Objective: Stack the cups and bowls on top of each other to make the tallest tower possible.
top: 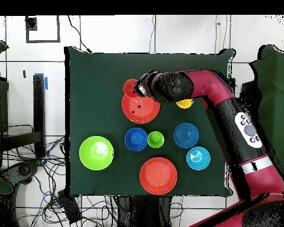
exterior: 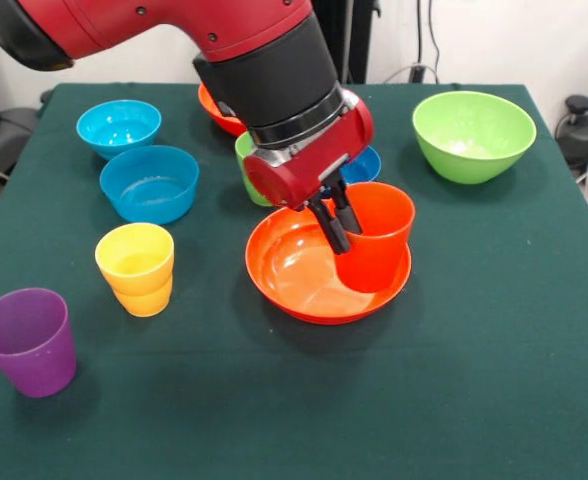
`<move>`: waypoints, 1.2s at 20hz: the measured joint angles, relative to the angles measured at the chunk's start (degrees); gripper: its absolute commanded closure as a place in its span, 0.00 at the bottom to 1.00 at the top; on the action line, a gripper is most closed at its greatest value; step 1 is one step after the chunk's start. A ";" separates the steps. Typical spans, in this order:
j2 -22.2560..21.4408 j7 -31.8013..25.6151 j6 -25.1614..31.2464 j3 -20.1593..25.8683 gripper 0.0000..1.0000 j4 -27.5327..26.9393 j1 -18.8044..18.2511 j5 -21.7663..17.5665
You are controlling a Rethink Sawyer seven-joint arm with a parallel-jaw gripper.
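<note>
My gripper (exterior: 336, 222) is shut on the near-left rim of the orange cup (exterior: 379, 240), one finger inside and one outside. The cup is held in the air above the edge of a large orange bowl (exterior: 294, 270) at the table's middle. Overhead, the cup (top: 131, 88) shows at the edge of that bowl (top: 140, 109). The green cup (exterior: 244, 160) and the dark blue bowl (exterior: 366, 165) are partly hidden behind my wrist. The yellow cup (exterior: 136, 268) and purple cup (exterior: 29, 340) stand upright at the near left.
Two light blue bowls (exterior: 119, 125) (exterior: 149, 183) sit at the far left. The lime green bowl (exterior: 472, 135) is at the far right. A second orange bowl (exterior: 217, 112) is behind my arm. The table's edges show on all sides.
</note>
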 measured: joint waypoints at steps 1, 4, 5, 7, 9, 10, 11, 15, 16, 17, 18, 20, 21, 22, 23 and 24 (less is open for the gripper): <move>0.00 0.00 0.00 0.00 1.00 0.00 -0.14 0.00; 0.00 0.00 0.00 0.00 1.00 0.01 -0.47 0.00; 0.00 0.00 0.00 0.00 1.00 0.01 -0.52 0.00; 0.00 0.00 0.00 0.00 1.00 0.11 -0.70 -0.07; 0.02 0.00 0.00 0.00 1.00 0.30 -0.90 -0.14; 0.03 0.00 0.00 0.00 1.00 0.41 -0.99 -0.18; 0.04 0.00 0.00 0.00 1.00 0.53 -1.06 -0.21; 0.08 0.00 -0.01 0.00 1.00 1.09 -1.26 -0.45; 0.11 0.00 0.00 0.00 1.00 1.21 -1.26 -0.51; 0.12 0.00 0.00 0.00 1.00 1.30 -1.26 -0.60; 0.14 0.00 0.00 0.00 1.00 1.39 -1.26 -0.69; 0.18 0.00 0.00 0.00 1.00 1.50 -1.26 -0.88; 0.20 0.00 0.00 0.00 1.00 1.52 -1.26 -0.92; 0.22 0.00 0.00 0.00 1.00 1.54 -1.26 -0.96; 0.24 0.00 -0.01 0.01 1.00 1.54 -1.26 -0.98; 0.29 0.00 0.00 0.00 1.00 1.55 -1.26 -1.08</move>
